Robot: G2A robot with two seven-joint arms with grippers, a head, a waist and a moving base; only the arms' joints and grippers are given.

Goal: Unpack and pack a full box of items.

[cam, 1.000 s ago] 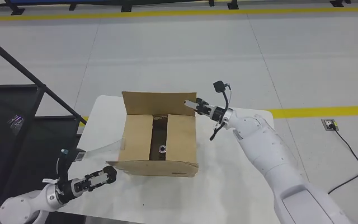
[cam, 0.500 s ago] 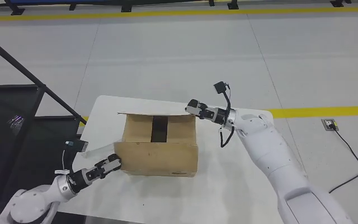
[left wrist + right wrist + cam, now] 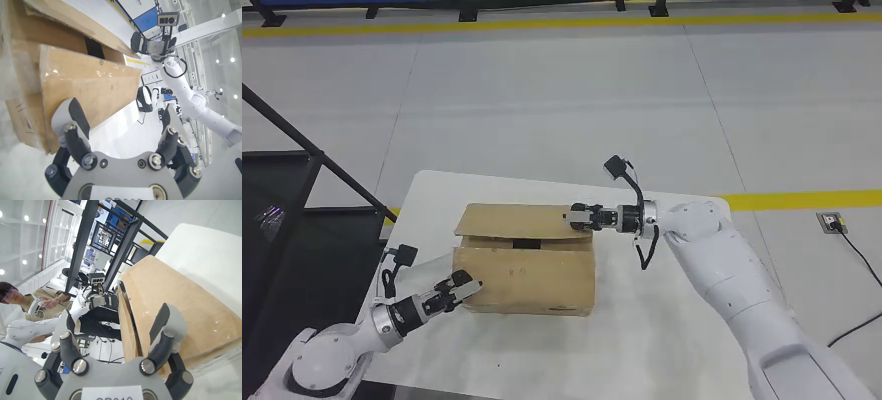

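Box (image 3: 532, 275) — top flaps (image 3: 522, 222) nearly shut — contents hidden behind a dark gap.

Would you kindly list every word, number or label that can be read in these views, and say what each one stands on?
No text can be read in full.
A white label behind the left tool: cut off at the picture's edge, unreadable.
Another white label behind the right tool: likewise cut off.
Dark printed marks on the cardboard box: too blurred to read.
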